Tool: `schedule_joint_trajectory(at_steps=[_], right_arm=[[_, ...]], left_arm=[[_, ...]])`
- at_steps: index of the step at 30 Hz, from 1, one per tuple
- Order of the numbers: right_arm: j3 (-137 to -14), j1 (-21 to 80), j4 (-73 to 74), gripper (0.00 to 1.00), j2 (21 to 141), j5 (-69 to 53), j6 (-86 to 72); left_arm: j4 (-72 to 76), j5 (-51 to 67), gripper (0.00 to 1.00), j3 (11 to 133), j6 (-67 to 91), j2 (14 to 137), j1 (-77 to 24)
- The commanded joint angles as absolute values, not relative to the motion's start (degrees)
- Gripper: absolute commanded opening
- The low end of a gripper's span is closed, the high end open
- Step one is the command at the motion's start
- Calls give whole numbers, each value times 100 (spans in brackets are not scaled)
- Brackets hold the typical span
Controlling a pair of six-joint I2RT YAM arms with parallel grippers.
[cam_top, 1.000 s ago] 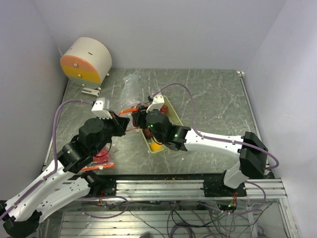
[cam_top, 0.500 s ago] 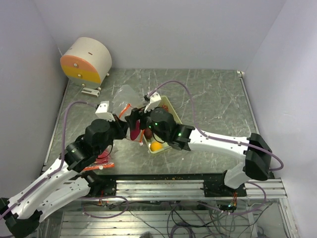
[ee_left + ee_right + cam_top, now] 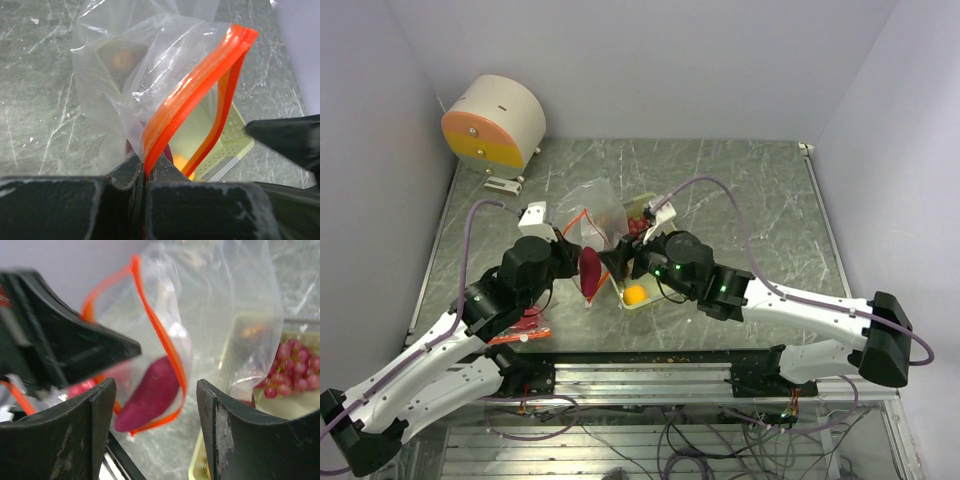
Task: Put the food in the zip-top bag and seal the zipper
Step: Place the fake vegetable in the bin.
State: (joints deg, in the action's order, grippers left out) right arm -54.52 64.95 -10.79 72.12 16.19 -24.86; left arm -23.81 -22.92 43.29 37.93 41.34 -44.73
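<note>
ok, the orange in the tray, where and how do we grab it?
Likely from straight above, closing across the middle of the orange: it is round, and it sits low in the near end of the tray, whose walls block a side approach.

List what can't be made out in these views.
Top external: a red thing beside the left arm is mostly covered by it; unidentifiable.
Top external: the right gripper hides the tray's middle; only the orange and grapes show.
Left wrist: a round fruit behind the bag film is too blurred to name.
Right wrist: a pink-red blur, half hidden by the left gripper; inside the bag or not, unclear.
</note>
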Motion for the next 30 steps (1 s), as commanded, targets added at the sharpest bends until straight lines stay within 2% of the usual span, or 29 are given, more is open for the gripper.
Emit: schedule_joint_trajectory(at_steps=[1, 9, 12, 16, 18, 20, 26, 30], right_arm=[[-5111, 6476, -936, 62, 7545, 1705, -2712], [-5283, 6386, -1394, 52, 8125, 1644, -2669], [-5456, 6373, -1450, 37, 8291, 1528, -2626], [-5698, 6283, -1270, 7, 8422, 1601, -2526], [-5958, 6135, -1142, 0, 8447, 1515, -2500], [-6267, 5876, -663, 0, 8509, 1021, -2496], [-8015, 4900, 1534, 0, 8652, -1231, -2312], [-8705, 4637, 2331, 0, 8547, -2536, -2151]], left_arm=[[-2226, -2405, 7, 4621, 3748, 4058, -4478], [-2372, -2226, 7, 4768, 3808, 3974, -4477], [-2442, -2375, 7, 4720, 3774, 3935, -4482], [-2722, -2517, 7, 4757, 3741, 3947, -4474], [-2850, -2573, 7, 4842, 3601, 3966, -4475], [-3262, -2825, 7, 5102, 3276, 4097, -4481], [-5283, -4894, 7, 6242, 2805, 5260, -4477], [-5343, -5085, 7, 6341, 2625, 5728, -4394]])
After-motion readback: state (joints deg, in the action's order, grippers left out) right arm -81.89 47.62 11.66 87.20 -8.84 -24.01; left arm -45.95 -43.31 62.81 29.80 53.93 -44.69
